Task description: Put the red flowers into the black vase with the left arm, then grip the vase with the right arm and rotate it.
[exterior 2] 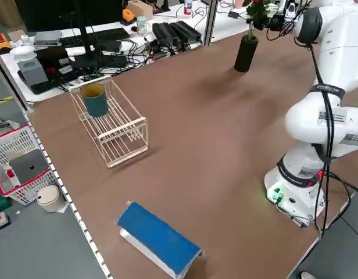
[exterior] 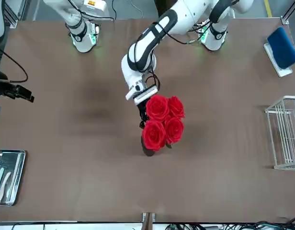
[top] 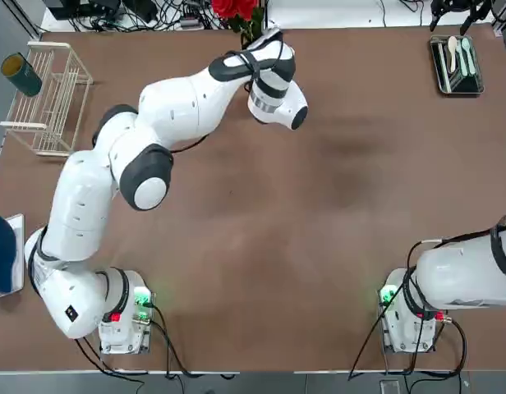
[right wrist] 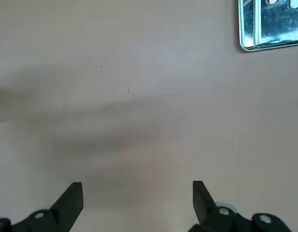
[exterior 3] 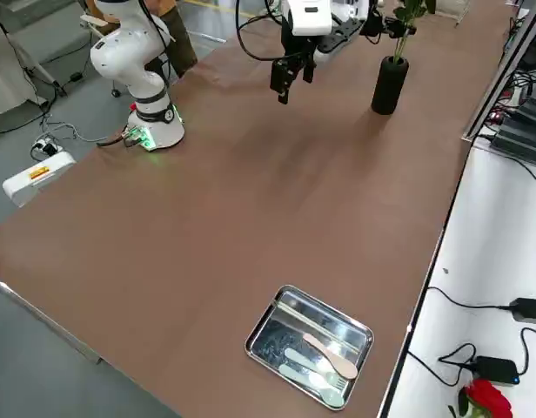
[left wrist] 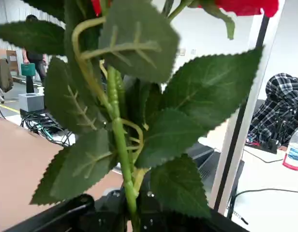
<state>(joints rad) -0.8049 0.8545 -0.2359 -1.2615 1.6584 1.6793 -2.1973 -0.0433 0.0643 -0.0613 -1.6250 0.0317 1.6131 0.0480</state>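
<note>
The red flowers (exterior: 163,122) stand in the black vase (exterior 3: 389,85), stems down through its round mouth, near the tabletop's (top: 319,205) far edge. The left end effector (left wrist: 132,212) is at the stems just above the vase mouth; its own view shows one green stem rising from between its dark fingers, but whether they are clamping it or have let go I cannot tell.

The main risk, as I judge it, is in pulling away: if the fingers are not fully clear of the stems, or catch a serrated leaf, retreat could drag the bunch back out or tip the vase. The vase is slim, tall and matte, with a narrow base, so a sideways tug high up would topple it easily. The blooms are heavy-looking, tightly petalled heads on thin, flexible stems, which lean and could shift.

The right end effector (exterior 3: 290,78) hangs over bare tabletop, well to the side of the vase, fingers spread wide and empty. A smooth cylinder may slip when it is later gripped and turned.
</note>
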